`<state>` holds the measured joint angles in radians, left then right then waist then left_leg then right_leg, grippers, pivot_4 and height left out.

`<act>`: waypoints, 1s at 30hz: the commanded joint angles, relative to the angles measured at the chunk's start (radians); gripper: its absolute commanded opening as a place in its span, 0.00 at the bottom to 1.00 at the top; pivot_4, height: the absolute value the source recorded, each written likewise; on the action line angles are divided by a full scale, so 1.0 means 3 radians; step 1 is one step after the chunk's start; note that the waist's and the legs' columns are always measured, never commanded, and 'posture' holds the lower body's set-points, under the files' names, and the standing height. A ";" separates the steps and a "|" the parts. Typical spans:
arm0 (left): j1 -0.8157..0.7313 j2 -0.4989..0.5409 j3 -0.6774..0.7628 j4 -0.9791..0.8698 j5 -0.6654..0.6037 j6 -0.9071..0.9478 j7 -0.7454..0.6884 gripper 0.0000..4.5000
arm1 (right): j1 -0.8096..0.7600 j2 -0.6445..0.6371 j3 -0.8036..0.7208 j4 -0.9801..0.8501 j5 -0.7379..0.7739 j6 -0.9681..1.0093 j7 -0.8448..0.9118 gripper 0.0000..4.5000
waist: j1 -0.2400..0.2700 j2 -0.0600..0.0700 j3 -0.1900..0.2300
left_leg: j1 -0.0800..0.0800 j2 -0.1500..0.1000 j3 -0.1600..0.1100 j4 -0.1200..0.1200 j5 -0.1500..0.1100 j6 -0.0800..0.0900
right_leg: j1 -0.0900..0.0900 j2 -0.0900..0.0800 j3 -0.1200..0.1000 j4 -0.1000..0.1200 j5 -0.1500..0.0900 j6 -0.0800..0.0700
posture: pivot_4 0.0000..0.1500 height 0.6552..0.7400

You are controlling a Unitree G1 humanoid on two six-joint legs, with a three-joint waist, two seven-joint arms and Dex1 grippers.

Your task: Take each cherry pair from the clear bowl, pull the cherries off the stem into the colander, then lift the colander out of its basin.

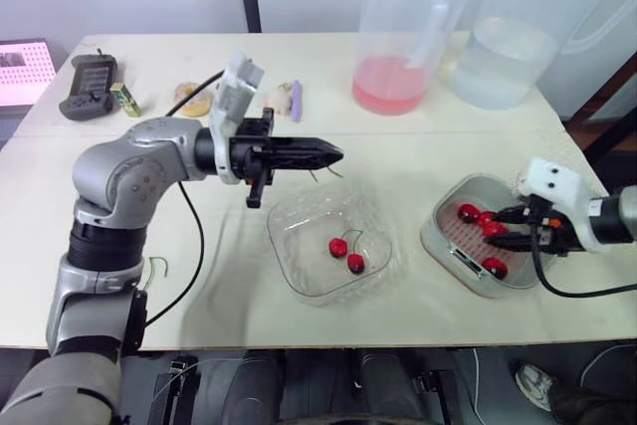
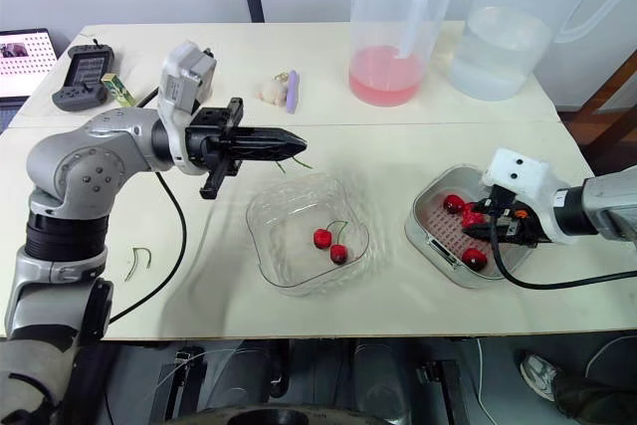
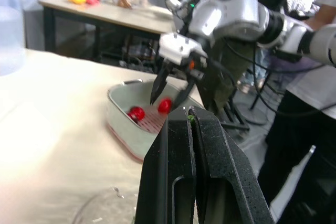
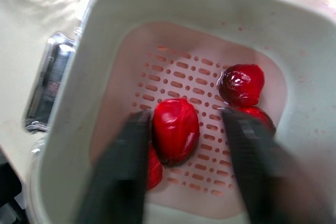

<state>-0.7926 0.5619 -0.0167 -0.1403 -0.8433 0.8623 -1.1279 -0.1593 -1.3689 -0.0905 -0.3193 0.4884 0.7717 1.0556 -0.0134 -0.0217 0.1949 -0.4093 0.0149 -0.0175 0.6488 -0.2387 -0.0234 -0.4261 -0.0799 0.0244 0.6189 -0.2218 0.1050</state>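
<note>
I see the left gripper (image 1: 336, 154) held above the bench, behind the clear bowl (image 1: 283, 246), clenched on a thin green stem (image 3: 190, 119) that pokes out at the fingertips. The bowl sits near the middle of the front edge. One cherry pair (image 1: 347, 254) lies in it, both cherries joined on their stem.

The right gripper (image 1: 503, 229) is down in the colander (image 4: 168, 72), fingers released and spread. A loose cherry (image 4: 176, 129) lies on the perforated floor between them. I can't tell whether either finger touches it. More cherries (image 1: 468, 212) lie around it in the colander. The colander sits inside its basin (image 1: 443, 246), near the front right corner.

A pitcher of pink liquid (image 1: 403, 17) and a pitcher of water (image 1: 518, 37) stand along the far edge. A bare stem (image 2: 139, 261) lies near the front left.
</note>
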 commanded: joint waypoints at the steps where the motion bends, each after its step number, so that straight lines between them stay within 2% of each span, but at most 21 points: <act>1: -0.0058 0.0020 0.0133 -0.0166 -0.0116 0.0011 0.0042 0.00 | -0.0127 0.0004 -0.0043 0.0033 -0.0052 -0.0043 0.0066 0.77 | 0.0000 0.0000 0.0000 | 0.0000 0.0000 0.0000 0.0000 0.0000 0.0000 | 0.0000 0.0000 0.0000 0.0000 0.0000 0.0000 | 1.00 1.00; 3: -0.0041 0.0063 0.0168 -0.0186 -0.0135 0.0023 0.0055 0.00 | -0.0252 0.0044 -0.0187 0.0048 0.0121 0.0066 0.0136 0.98 | -0.0005 0.0000 0.0000 | 0.0000 0.0000 0.0000 -0.0001 0.0000 0.0000 | 0.0000 0.0000 0.0000 0.0000 0.0000 0.0000 | 1.00 1.00; 8: -0.0003 0.0190 0.0353 -0.0295 -0.0313 0.0187 0.0185 0.00 | -0.0865 0.0320 -0.0769 0.0083 0.1132 0.0541 0.0418 0.99 | -0.0006 0.0001 0.0001 | 0.0001 0.0001 -0.0001 0.0000 0.0000 0.0000 | 0.0000 0.0001 0.0000 0.0003 0.0000 0.0000 | 1.00 1.00; 13: 0.0251 0.0505 0.0548 -0.0373 -0.0328 0.0256 0.0212 0.00 | -0.1417 0.0565 -0.0854 0.0132 0.1754 0.0748 0.0464 0.99 | -0.0016 0.0000 0.0001 | 0.0000 0.0001 -0.0002 -0.0002 0.0000 0.0000 | 0.0000 0.0001 -0.0001 0.0001 0.0000 0.0001 | 1.00 1.00; 17: 0.0564 0.0829 0.0770 -0.0414 -0.0349 0.0305 0.0189 0.00 | -0.1611 0.0685 -0.0654 0.0090 0.1791 0.0702 0.0539 0.99 | -0.0009 0.0000 0.0001 | 0.0001 0.0002 -0.0002 -0.0001 0.0000 0.0000 | 0.0000 0.0001 -0.0002 0.0002 0.0000 0.0000 | 1.00 1.00; 21: 0.1149 0.1154 0.1084 -0.0420 -0.0364 0.0357 0.0147 0.00 | -0.1751 0.0862 -0.0362 0.0118 0.1619 0.0548 0.0569 0.99 | -0.0026 0.0001 0.0001 | 0.0001 0.0002 0.0000 -0.0005 0.0000 0.0000 | -0.0002 0.0000 0.0000 0.0000 0.0000 -0.0001 | 1.00 1.00; 26: 0.1890 0.1282 0.1428 -0.0209 -0.0359 0.0600 0.0419 0.00 | -0.1910 0.1038 -0.0040 0.0151 0.1386 0.0356 0.0651 0.99 | -0.0006 0.0001 0.0001 | 0.0001 0.0003 0.0000 -0.0005 0.0000 0.0000 | -0.0004 -0.0001 -0.0001 0.0001 0.0000 -0.0002 | 1.00 1.00; 30: 0.2569 0.1367 0.1716 -0.0087 -0.0255 0.0636 0.0368 0.00 | -0.1971 0.1152 -0.0002 0.0117 0.1414 0.0392 0.0635 0.99 | -0.0009 0.0001 0.0002 | 0.0000 0.0003 0.0002 -0.0007 0.0000 -0.0001 | -0.0006 -0.0005 -0.0002 0.0000 0.0000 -0.0002 | 1.00 1.00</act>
<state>-0.0444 0.9607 0.4430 -0.1716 -0.9279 1.0561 -1.0124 -0.7281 -1.0260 -0.0738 -0.2687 0.9072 0.8975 1.2424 -0.0160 -0.0215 0.1954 -0.4093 0.0159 -0.0167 0.6462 -0.2388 -0.0236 -0.4283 -0.0816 0.0239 0.6185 -0.2219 0.1043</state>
